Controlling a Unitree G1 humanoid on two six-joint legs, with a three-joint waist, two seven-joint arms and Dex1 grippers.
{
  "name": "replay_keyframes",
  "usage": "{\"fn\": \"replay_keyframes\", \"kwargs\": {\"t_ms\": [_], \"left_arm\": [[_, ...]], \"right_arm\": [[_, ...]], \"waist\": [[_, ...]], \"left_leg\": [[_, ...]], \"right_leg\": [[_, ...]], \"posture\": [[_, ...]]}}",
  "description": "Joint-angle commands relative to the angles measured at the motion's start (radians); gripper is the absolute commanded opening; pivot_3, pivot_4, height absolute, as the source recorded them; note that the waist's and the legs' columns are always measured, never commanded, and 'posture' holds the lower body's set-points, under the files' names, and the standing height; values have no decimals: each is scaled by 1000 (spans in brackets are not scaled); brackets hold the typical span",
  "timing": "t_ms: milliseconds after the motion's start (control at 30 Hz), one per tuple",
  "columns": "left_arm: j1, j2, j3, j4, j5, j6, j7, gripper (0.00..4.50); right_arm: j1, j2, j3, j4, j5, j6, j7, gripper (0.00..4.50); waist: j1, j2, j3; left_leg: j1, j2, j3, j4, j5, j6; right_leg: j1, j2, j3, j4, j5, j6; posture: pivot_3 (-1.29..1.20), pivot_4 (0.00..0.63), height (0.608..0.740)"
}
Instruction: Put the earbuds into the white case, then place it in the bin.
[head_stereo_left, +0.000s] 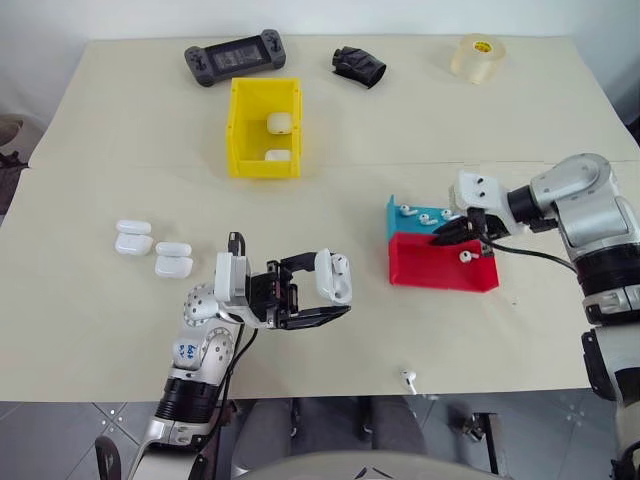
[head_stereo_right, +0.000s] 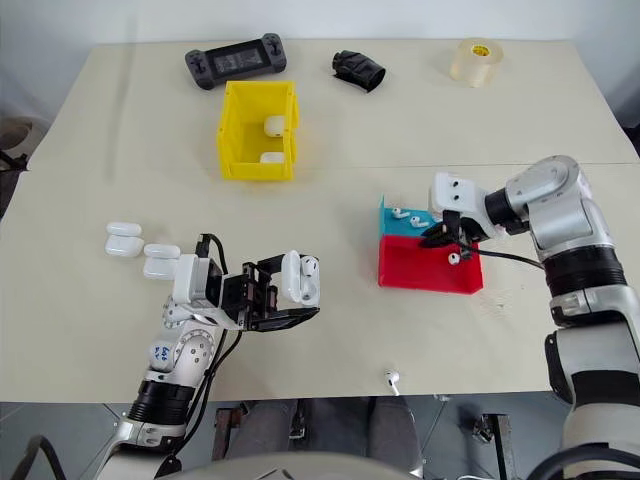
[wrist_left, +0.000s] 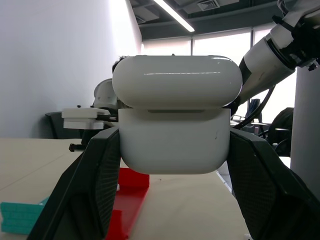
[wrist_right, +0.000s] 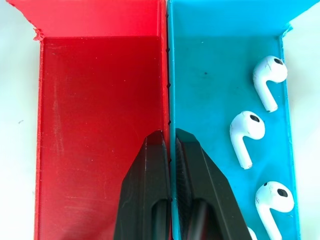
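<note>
My left gripper (head_stereo_left: 322, 290) is shut on a white case (head_stereo_left: 334, 276), held above the table's front with its lid ajar; the left wrist view shows the case (wrist_left: 174, 142) clamped between both black fingers. My right gripper (head_stereo_left: 447, 232) is shut with a thin wall between its fingers. In the right wrist view it (wrist_right: 170, 136) grips the wall between the red tray (wrist_right: 100, 110) and the teal tray (wrist_right: 215, 90). Several earbuds (wrist_right: 246, 131) lie in the teal tray. One earbud (head_stereo_left: 408, 379) lies near the table's front edge. The yellow bin (head_stereo_left: 238, 130) stands at the back with two white cases (head_stereo_left: 279, 123) inside.
Two spare white cases (head_stereo_left: 150, 250) lie at the left of the table. A small white piece (head_stereo_left: 465, 257) shows over the red tray beside my right gripper. A game controller (head_stereo_left: 235, 57), a black object (head_stereo_left: 358, 66) and a tape roll (head_stereo_left: 477, 56) sit along the far edge.
</note>
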Motion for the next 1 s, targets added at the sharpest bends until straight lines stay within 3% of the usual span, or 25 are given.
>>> {"fn": "replay_keyframes", "kwargs": {"t_ms": [33,333,1000], "left_arm": [[-2,2,4,-41,-13,-1,6,2928],[-2,7,5,-47,-16,6,9,2928],[-8,11,5,-58,-23,30,14,2928]], "right_arm": [[41,-43,-2,-65,33,-28,74,3],[104,-159,27,-109,87,-22,78,3],[262,-219,-19,-327,143,145,43,3]], "waist": [[0,0,0],[15,0,0],[23,0,0]], "left_leg": [[0,0,0,0,0,0],[0,0,0,1,0,0],[0,0,-1,1,0,0]], "right_leg": [[0,0,0,0,0,0],[1,-1,0,-1,0,0],[1,-1,0,-1,0,0]], "posture": [[0,150,740],[0,150,740],[0,150,740]]}}
